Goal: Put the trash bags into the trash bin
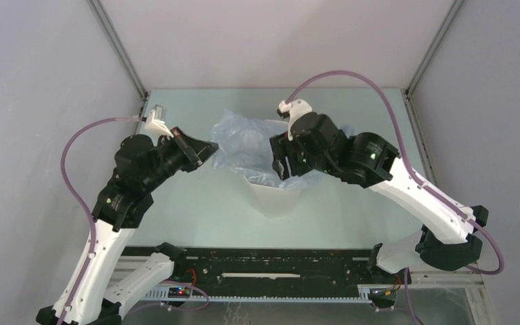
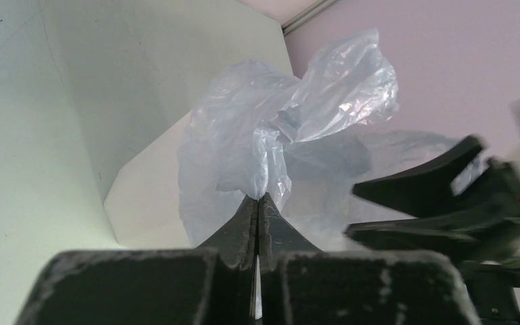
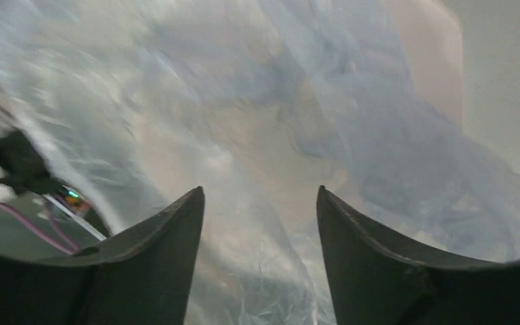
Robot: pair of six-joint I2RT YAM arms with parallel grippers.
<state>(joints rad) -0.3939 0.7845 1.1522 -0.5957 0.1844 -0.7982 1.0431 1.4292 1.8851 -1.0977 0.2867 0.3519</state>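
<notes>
The pale-blue trash bag (image 1: 244,143) lies crumpled over the top of the white trash bin (image 1: 274,198) at the table's middle. My left gripper (image 1: 210,147) is at the bag's left edge. In the left wrist view it (image 2: 260,198) is shut on a fold of the bag (image 2: 277,128), with the bin's white wall (image 2: 145,203) behind. My right gripper (image 1: 281,164) is over the bag's right side. In the right wrist view it (image 3: 261,193) is open, with wrinkled bag film (image 3: 244,122) filling the space between and beyond its fingers, blurred. The bin's rim is mostly hidden under the film.
The pale green table (image 1: 189,203) is walled by grey panels on the left, right and back. My right gripper's open fingers (image 2: 420,196) show at the right of the left wrist view, close to the bag. The arm bases and a black rail (image 1: 271,267) run along the near edge.
</notes>
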